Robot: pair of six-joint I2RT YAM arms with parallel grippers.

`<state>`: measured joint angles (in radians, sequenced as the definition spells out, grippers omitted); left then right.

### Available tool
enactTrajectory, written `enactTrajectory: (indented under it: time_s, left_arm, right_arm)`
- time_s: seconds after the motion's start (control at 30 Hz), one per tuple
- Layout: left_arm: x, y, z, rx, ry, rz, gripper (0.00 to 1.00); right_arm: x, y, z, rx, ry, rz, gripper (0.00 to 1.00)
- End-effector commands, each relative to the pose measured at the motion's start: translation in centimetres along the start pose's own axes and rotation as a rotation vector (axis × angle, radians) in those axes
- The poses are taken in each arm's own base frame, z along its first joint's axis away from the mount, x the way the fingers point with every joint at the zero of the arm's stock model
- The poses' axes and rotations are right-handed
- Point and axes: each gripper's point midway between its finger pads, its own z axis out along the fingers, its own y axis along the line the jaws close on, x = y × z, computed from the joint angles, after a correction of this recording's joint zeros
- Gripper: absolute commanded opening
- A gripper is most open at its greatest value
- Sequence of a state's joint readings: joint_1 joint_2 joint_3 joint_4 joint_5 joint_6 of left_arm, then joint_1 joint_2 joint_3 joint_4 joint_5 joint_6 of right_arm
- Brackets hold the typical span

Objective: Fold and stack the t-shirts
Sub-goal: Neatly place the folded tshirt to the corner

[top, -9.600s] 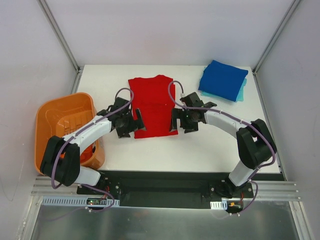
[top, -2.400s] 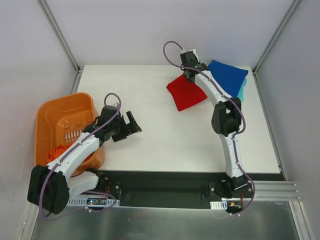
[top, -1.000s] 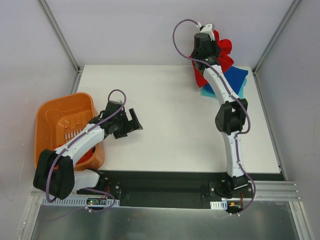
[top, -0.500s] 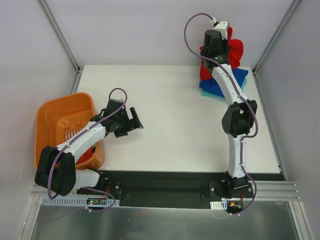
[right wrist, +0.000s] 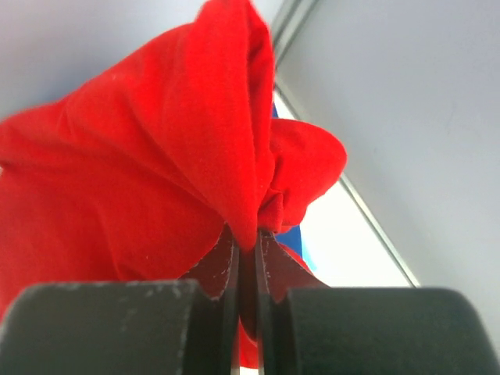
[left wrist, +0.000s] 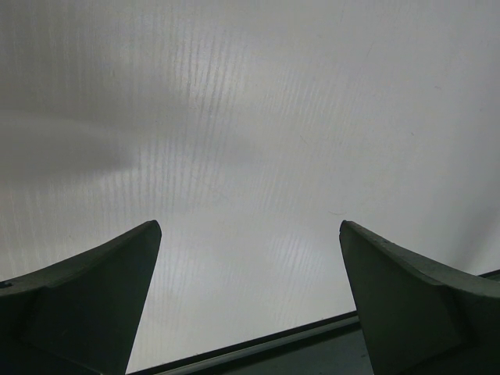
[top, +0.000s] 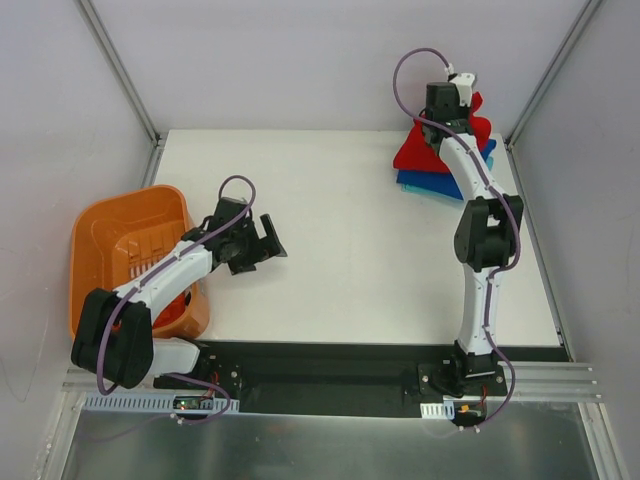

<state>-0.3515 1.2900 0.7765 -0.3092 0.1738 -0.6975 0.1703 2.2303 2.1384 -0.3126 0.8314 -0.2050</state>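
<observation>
At the far right corner my right gripper is shut on a fold of the bright red t-shirt. The shirt hangs bunched from the jaws and drapes onto the folded royal blue t-shirt. In the right wrist view the red t-shirt fills the frame above my right gripper, with a sliver of the blue t-shirt behind it. My left gripper hovers open over bare table beside the basket. In its wrist view the left gripper has nothing between its fingers. An orange-red t-shirt lies in the basket.
The rigid orange basket stands at the table's left edge, next to my left arm. Grey enclosure walls and metal corner posts close in right behind the blue stack. The table's near edge shows in the left wrist view.
My right arm has swung the red t-shirt further right and down, so it now drapes on the blue stack. The left arm has barely moved.
</observation>
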Motion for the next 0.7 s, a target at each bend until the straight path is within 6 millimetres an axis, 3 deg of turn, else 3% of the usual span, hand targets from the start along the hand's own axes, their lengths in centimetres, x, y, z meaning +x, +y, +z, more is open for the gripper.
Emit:
enactTrajectory:
  time_s: [0.0,0.23,0.37,0.47,0.57,0.6,0.67]
  left_arm:
    - [-1.0,-0.8,-0.1,0.012,-0.002,0.009,0.99]
    - [-0.9,-0.6,0.3,0.003,0.011,0.004,1.00]
    - [-1.2,-0.9,0.3,0.007,0.009,0.005,0.99]
    - [-1.3,-1.0,0.4,0.005,0.008,0.006,1.00]
    - [-1.3,-1.1,0.5,0.006,0.015,0.007,0.99]
    - [-1.3,-1.1,0.6,0.007,0.018,0.005,0.99]
    - [-1.3,-1.2,0.6,0.011,0.021,0.005,0.99]
  right_arm:
    - [-1.2,-2.2,-0.6,-0.048,0.016,0.089,0.02]
    - [2.1,-2.1,2.8,-0.133,0.119,0.117,0.03]
    - [2.8,-2.8,3.9,-0.134,0.147,0.132,0.05]
    - [3.4,-3.2,4.2,-0.138,0.169,0.124,0.13]
    - [4.3,-2.5,4.2,-0.170,0.201,0.113,0.33]
    - [4.7,-3.3,4.8,-0.162,0.218,0.127,0.46]
    - [5.3,-3.6,4.9,-0.174,0.243,0.133,0.57]
